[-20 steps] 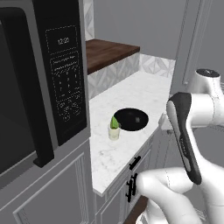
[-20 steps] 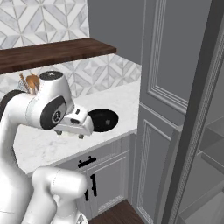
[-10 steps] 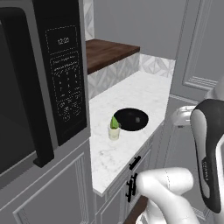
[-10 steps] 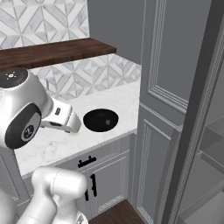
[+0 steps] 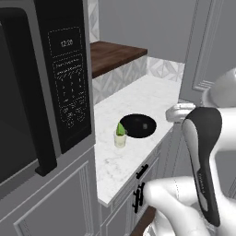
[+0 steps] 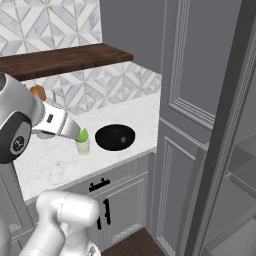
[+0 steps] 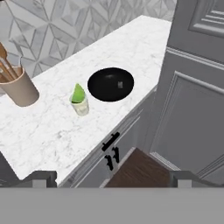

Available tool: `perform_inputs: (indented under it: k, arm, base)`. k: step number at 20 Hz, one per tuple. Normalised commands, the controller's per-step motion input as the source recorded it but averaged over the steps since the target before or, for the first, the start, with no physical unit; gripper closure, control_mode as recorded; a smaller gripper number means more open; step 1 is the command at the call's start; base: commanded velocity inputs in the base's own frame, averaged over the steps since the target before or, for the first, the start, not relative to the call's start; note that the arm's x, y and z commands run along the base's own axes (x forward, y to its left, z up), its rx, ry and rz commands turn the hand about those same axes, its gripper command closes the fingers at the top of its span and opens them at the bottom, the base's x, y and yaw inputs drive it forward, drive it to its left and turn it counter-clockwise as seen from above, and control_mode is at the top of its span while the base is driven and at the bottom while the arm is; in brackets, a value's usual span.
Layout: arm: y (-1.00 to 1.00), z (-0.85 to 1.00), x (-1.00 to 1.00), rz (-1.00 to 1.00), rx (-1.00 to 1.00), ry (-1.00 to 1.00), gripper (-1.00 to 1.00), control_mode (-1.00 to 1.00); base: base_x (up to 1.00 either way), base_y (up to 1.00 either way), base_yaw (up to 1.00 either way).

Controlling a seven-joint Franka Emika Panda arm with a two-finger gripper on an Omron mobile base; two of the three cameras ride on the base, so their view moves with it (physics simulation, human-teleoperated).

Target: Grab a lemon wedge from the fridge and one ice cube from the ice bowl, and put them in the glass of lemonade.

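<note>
Kitchen: microwave (image 5: 64, 92), marble counter (image 5: 138, 99)

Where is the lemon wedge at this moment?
The lemon wedge sits in the glass on the counter, between the black bowl and the tan cup.

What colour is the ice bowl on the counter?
Black. The ice bowl shows best in the hand view, beside the glass of lemonade.

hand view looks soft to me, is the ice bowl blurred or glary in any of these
Hand view: ice bowl slightly soft, no glare, flat light. Left base view: bowl sharp-edged, a faint pale speck inside. Right base view: it reads flat black, with almost no shadow on the counter.
</note>
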Motion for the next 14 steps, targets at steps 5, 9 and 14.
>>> perform_inputs:
  k: [5,9,14]
  arm:
    - [0.11,0.00,-0.01,-0.07,0.00,-0.05,-1.00,-1.00]
    - [0.09,0.00,-0.21,-0.01,0.00,-0.08,-1.00,-1.00]
    - [0.00,0.01,-0.10,0.00,0.00,-0.03,-1.00,-1.00]
  base:
    - [0.00,0.00,0.00]
    - [0.00,0.00,0.00]
    - [0.00,0.00,0.00]
